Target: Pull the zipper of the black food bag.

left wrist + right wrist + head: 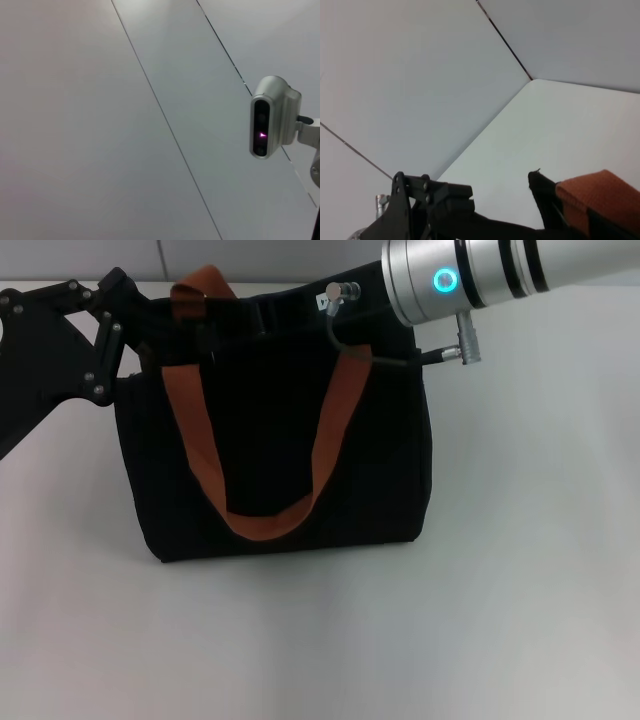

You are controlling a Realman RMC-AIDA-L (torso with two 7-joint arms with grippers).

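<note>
The black food bag (280, 450) stands upright on the pale, smooth desk (400, 640), a little left of the middle of the head view. It is a boxy tote of matte black fabric with soft, slightly sagging sides and a straight bottom edge. A rust-orange strap (200, 440) of flat webbing hangs down its front face in a wide U, and a second loop of the same webbing shows at the top left corner. In the right wrist view a folded end of that orange webbing sits on a black corner of the bag (555, 200).

The zipper pull cannot be made out; the bag's top edge is crowded by both arms and dark against dark.

The left claw (190, 325) is black, angular metal with visible screws and linkage bars. It reaches in from the left side to the bag's top left corner, by the upper strap loop. Its fingers are nearly closed; whether they grip anything cannot be told.

The right arm (480, 275) is a glossy silver cylinder with black bands and a glowing teal ring, coming in from the upper right over the bag's top right corner. A thin black cable (350, 345) with silver plugs curves off it. The right claw itself is hidden.

The left wrist view shows only pale wall panels and a small silver camera (267, 117).
</note>
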